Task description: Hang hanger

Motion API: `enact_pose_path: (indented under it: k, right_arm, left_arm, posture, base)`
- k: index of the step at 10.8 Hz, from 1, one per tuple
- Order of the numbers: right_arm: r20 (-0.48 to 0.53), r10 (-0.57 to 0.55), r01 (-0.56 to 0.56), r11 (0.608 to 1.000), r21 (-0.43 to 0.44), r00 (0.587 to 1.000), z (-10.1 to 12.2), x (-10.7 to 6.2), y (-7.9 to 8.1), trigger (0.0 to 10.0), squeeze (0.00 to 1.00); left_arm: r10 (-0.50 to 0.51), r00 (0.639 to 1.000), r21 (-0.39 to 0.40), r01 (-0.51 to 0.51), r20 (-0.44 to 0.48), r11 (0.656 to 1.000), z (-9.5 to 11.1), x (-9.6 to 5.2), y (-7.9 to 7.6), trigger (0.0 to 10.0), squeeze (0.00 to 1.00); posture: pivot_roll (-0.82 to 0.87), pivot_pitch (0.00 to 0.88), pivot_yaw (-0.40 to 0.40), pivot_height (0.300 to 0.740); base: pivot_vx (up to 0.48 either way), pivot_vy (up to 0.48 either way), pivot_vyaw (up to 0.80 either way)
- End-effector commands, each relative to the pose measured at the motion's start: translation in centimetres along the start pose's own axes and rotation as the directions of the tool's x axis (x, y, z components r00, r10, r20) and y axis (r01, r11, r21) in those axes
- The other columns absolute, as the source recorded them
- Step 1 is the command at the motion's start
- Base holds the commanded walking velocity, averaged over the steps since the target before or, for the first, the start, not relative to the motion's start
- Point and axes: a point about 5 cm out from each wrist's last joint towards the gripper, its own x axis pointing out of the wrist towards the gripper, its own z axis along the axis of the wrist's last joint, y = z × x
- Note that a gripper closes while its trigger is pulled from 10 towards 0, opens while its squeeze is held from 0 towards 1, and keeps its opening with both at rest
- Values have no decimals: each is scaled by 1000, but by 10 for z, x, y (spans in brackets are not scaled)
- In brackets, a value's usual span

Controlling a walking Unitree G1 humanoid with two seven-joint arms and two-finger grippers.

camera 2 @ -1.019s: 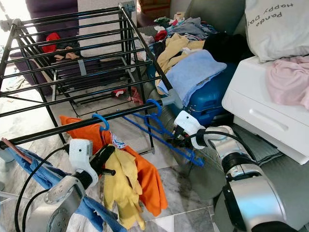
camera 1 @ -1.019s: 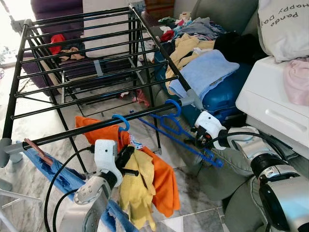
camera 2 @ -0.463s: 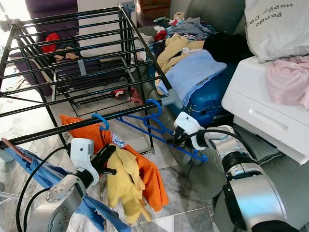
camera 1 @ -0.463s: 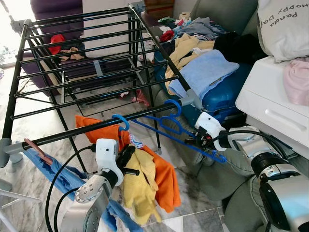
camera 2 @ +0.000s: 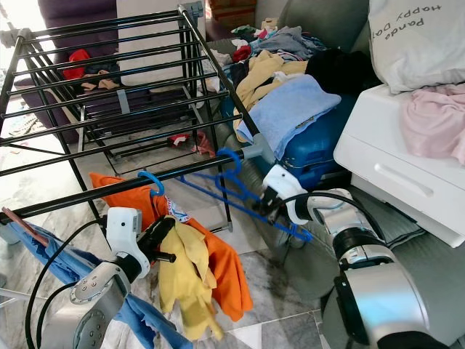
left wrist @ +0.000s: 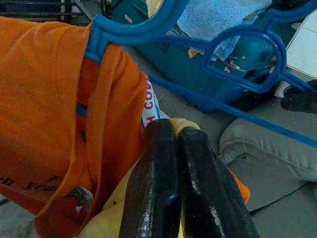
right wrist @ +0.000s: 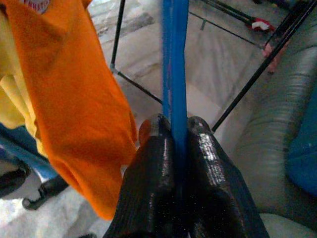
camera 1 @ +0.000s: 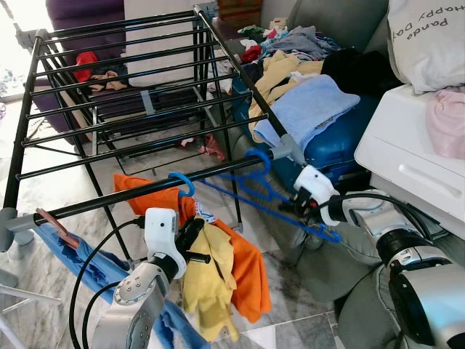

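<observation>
Since a second ago the right gripper [camera 1: 297, 206] has held the empty blue hanger [camera 1: 280, 207] about still, with its hook at the front rail [camera 1: 145, 190] near the grey corner joint [camera 1: 289, 149]; whether the hook is fully over the rail cannot be told. The yellow garment [camera 1: 208, 280] in the left gripper [camera 1: 195, 242] has swung slightly.

The black drying rack [camera 1: 131, 94] spans the scene, with the grey sofa [camera 1: 341, 22] heaped with clothes, a blue suitcase [camera 1: 341, 142] and a white storage box [camera 1: 414, 156] beyond its right end. On the front rail an orange T-shirt [camera 1: 240, 269] hangs from a second blue hanger [camera 1: 182, 182], and a blue cloth [camera 1: 87, 265] droops further left.

The right gripper's fingers [right wrist: 153, 198] are clamped on the hanger's upper arm. The left gripper is pinched shut on the yellow garment, just beside the orange shirt.

Risks, as I judge them: letting go before the hook seats would drop the hanger to the floor. The corner joint and rack leg crowd the hook's path. A pull on the yellow garment could drag the orange shirt's hanger along the rail.
</observation>
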Motion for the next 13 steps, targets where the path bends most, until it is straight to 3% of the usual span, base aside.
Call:
enact_pose_path:
  k: [1, 3, 4, 7, 8, 9, 10, 13]
  right_arm:
    - [49, -33, 31, 999, 30, 998, 5, 2, 0, 0, 0]
    - [111, -113, 103, 990, 91, 987, 2, 7, 3, 0, 0]
    - [162, -238, 212, 964, 161, 958, 1, 11, 4, 0, 0]
    - [237, -409, 348, 900, 262, 881, -3, 16, 24, 39, 0]
    - [231, -463, 391, 871, 296, 856, -7, 14, 31, 2745, 0]
    - [215, -505, 443, 852, 280, 836, -15, 9, 41, 3922, 0]
    - [200, -507, 441, 847, 295, 839, -20, 6, 54, 10000, 0]
    - [82, -490, 429, 822, 375, 868, -31, 7, 69, 10000, 0]
  left_arm:
    - [9, 999, 19, -10, 31, 1000, 6, 1, 0, 10000, 0]
    - [17, 999, 13, -18, 30, 1000, 4, -1, 0, 10000, 0]
    - [36, 999, 29, -37, 36, 999, 4, -3, 1, 10000, 0]
    - [52, 997, 46, -54, 56, 997, 7, -2, 1, 10000, 0]
    - [55, 997, 55, -57, 52, 997, 6, -2, 1, 10000, 0]
    - [57, 997, 59, -61, 52, 996, 6, -2, 1, 10000, 0]
    - [59, 997, 59, -62, 52, 996, 6, -2, 2, 10000, 0]
    - [62, 997, 53, -64, 49, 997, 4, -1, -1, 10000, 0]
  posture:
    - [-64, 0, 14, 740]
    - [-63, 0, 12, 740]
    - [-62, 0, 12, 740]
    - [-67, 0, 21, 740]
    - [-71, 0, 23, 740]
    - [-73, 0, 20, 740]
    - [-74, 0, 19, 740]
    - [-77, 0, 5, 740]
  base:
    - [0, 0, 0]
    - [0, 0, 0]
    - [0, 0, 0]
    - [0, 0, 0]
    - [0, 0, 0]
    - [0, 0, 0]
    - [0, 0, 0]
    - [-82, 0, 0]
